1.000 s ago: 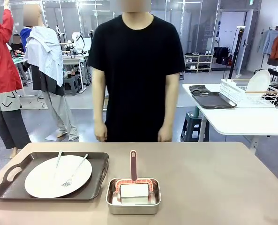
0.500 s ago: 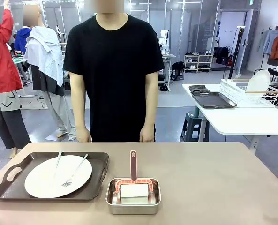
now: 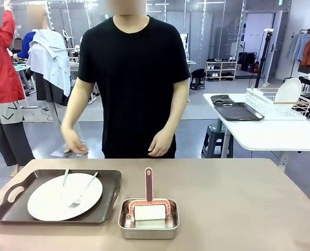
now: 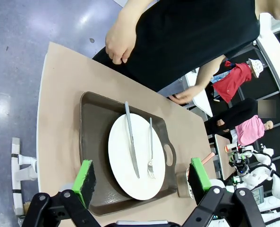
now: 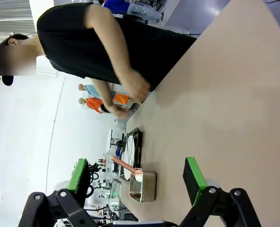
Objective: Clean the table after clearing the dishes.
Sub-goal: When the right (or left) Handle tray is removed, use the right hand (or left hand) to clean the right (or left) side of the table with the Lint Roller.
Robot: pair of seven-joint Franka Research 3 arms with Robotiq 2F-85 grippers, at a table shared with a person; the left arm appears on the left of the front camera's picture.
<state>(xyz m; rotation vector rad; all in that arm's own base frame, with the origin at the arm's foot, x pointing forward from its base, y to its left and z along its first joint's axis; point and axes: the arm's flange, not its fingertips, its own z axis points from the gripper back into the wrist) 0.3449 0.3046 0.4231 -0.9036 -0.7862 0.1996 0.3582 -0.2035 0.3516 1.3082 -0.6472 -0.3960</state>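
A round white plate [image 3: 65, 196] with a fork and a knife lies on a dark brown handled tray [image 3: 19, 209] at the left of the beige table [image 3: 238, 209]. The left wrist view looks down on the plate [image 4: 136, 162] and tray [image 4: 90, 142]. High above them my left gripper [image 4: 142, 177] hangs open with nothing between its green pads. My right gripper [image 5: 137, 177] is open too, over the bare tabletop [image 5: 224, 109]. A person in a black shirt [image 3: 131, 78] stands at the far edge with both hands [image 3: 73, 140] raised just above the table.
A small steel pan [image 3: 148, 219] holding a white cleaning roller with a red handle stands at the front middle. To the right stands a white side table [image 3: 270, 133] with a dark tray and a wire rack holding a plate.
The person has shifted left along the far edge and lifted both hands forward, the one above the tray blurred. Tray, plate and pan have not moved.
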